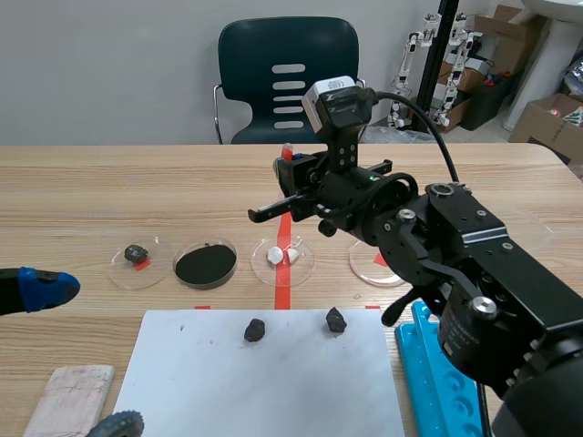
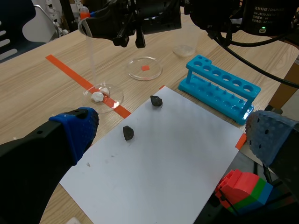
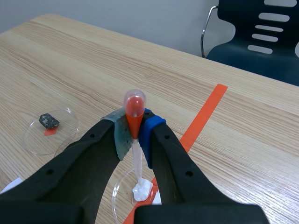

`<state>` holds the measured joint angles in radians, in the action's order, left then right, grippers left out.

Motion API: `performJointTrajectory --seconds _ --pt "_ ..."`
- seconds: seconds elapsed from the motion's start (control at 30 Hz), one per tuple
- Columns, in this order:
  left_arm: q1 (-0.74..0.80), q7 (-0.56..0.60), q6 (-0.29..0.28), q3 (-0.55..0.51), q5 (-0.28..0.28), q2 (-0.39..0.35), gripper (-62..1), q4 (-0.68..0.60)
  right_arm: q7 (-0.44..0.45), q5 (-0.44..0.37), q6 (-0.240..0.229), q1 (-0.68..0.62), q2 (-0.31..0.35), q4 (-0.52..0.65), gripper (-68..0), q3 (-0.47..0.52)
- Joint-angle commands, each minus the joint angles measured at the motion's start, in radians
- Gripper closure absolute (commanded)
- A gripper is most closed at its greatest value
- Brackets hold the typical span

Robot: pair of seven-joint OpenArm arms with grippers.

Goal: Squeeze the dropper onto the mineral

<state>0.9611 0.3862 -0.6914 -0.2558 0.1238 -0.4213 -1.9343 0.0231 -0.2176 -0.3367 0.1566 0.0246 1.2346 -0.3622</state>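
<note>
Right end effector (image 3: 134,130) closed on the clear plastic dropper with an orange-red bulb (image 3: 134,106), pads pinching the bulb; dropper upright. Its tip stands directly over the white mineral lump (image 3: 141,190) in the clear round dish (image 1: 306,262) on the wooden surface (image 3: 70,60); contact not discernible. Left end effector (image 2: 173,135) wide open, holding nothing, to the left of the white paper sheet (image 2: 177,158).

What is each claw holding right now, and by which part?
Right claw pinches the dropper by its orange-red bulb; left claw is open, holding nothing.
</note>
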Motion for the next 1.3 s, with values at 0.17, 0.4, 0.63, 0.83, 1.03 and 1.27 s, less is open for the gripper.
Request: performJointTrajectory --seconds 0.17,0.4,0.63,0.83,1.03,1.27 --pt "0.005 0.017 -0.004 0.007 0.013 -0.003 -62.3 -0.016 0.008 -0.007 0.000 0.024 -0.002 0.008 -0.6 0.001" --pt "0.005 0.017 -0.004 0.007 0.013 -0.003 -62.3 -0.016 0.008 -0.007 0.000 0.024 -0.002 0.008 -0.6 0.001" --pt "0.005 0.017 -0.004 0.007 0.013 -0.003 -62.3 -0.016 0.002 -0.007 0.000 0.023 -0.002 0.008 -0.6 0.001" --pt "0.005 0.017 -0.004 0.007 0.013 -0.003 -62.3 -0.016 0.001 -0.007 0.000 0.024 -0.002 0.008 -0.6 0.001" --pt "0.005 0.017 -0.004 0.007 0.013 -0.003 -62.3 -0.016 -0.003 -0.007 0.000 0.024 -0.002 0.011 -0.6 0.001" --pt "0.005 0.016 -0.004 0.007 0.013 -0.003 -62.3 -0.016 -0.056 -0.008 0.000 0.020 0.003 0.082 -0.6 0.001"
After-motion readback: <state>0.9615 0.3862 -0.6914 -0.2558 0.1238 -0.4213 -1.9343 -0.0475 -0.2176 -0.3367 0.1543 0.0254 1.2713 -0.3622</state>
